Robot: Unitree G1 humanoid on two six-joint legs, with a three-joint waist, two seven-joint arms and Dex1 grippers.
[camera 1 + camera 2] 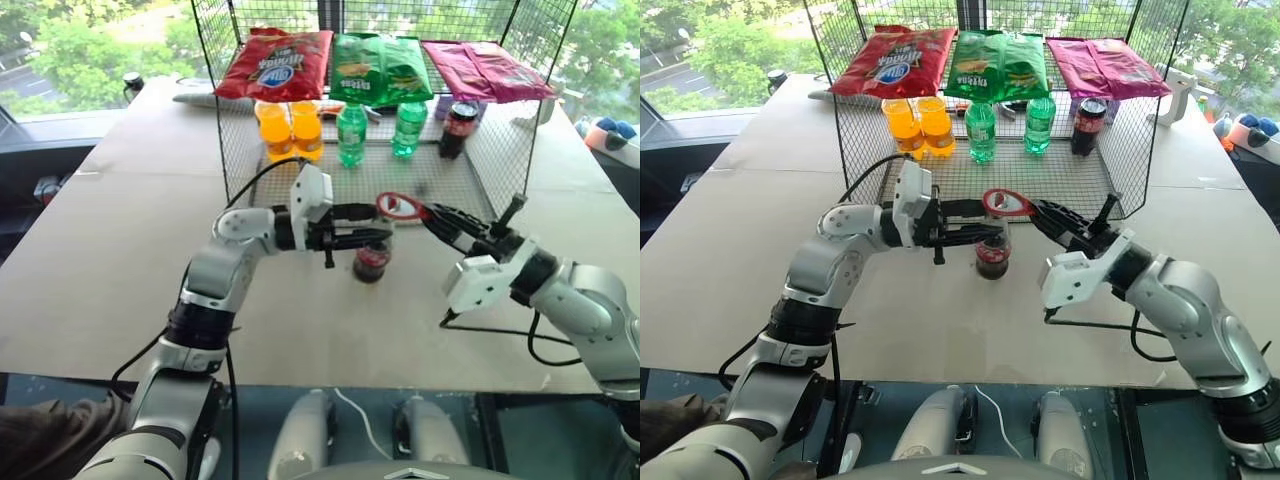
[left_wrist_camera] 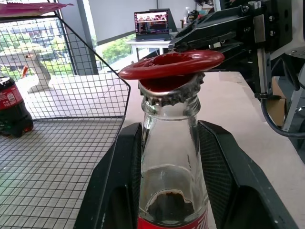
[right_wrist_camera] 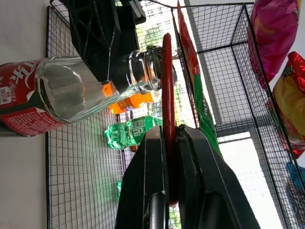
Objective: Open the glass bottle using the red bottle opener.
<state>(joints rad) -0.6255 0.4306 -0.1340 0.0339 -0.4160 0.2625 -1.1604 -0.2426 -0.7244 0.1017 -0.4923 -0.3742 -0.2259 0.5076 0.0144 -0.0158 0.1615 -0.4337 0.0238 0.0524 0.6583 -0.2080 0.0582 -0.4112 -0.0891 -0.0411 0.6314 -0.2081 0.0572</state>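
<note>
On the worktop, the glass bottle is clamped at its neck by the left gripper fingers. The red bottle opener, pinched by the right gripper, is seated over the cap; prying is judged nearly done.

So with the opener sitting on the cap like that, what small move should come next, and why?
Probably lever the handle end up. The left gripper clamps the glass bottle by its neck, and the right gripper is shut on the red bottle opener, whose ring lies over the loosened, tilted crown cap.
</note>
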